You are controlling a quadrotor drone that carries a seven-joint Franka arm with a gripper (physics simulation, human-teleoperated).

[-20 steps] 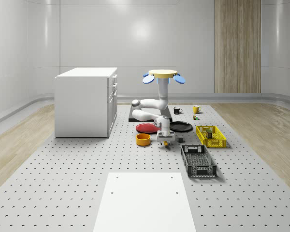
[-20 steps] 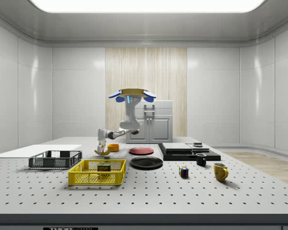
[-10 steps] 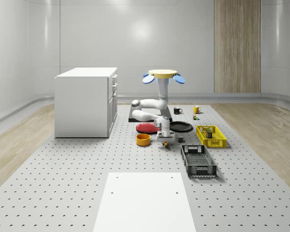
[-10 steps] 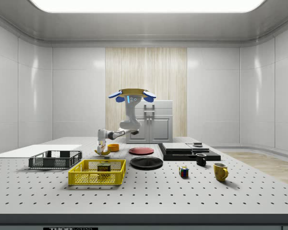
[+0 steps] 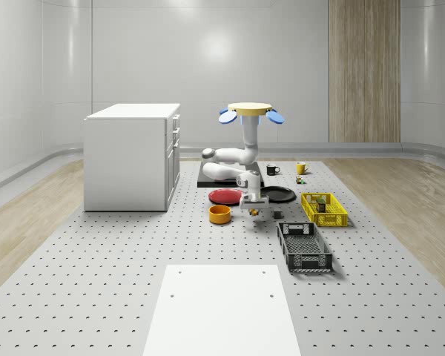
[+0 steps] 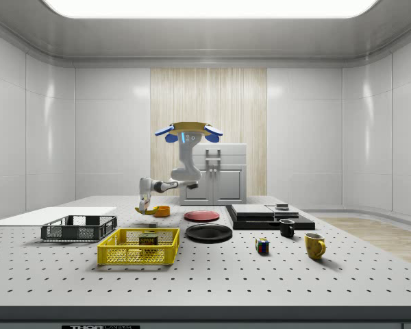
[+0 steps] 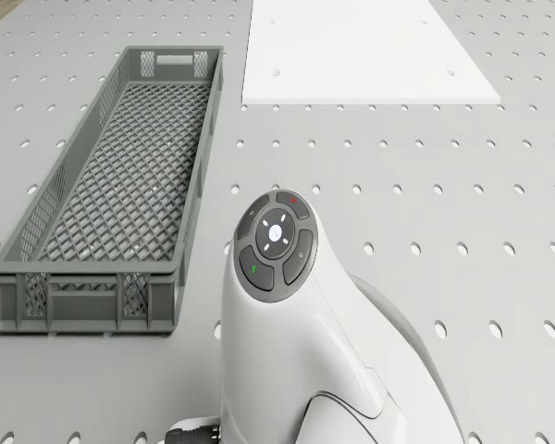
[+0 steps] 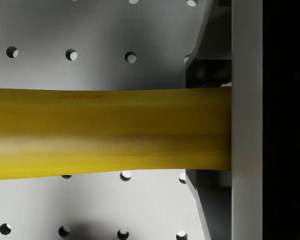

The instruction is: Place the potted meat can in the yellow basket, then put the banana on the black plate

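- My drone (image 5: 252,113) hovers at upper centre of the whole-scene view.
- My arm (image 5: 230,159) hangs below it, bent at the elbow.
- My gripper (image 5: 253,210) points down, fingers (image 8: 246,125) clamped on the banana (image 8: 110,131).

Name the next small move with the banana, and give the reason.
Probably carry it toward the round black plate. The gripper holds the yellow banana clear of the perforated table, near the orange bowl, with the drone hovering above; the potted meat can already sits in the yellow basket.
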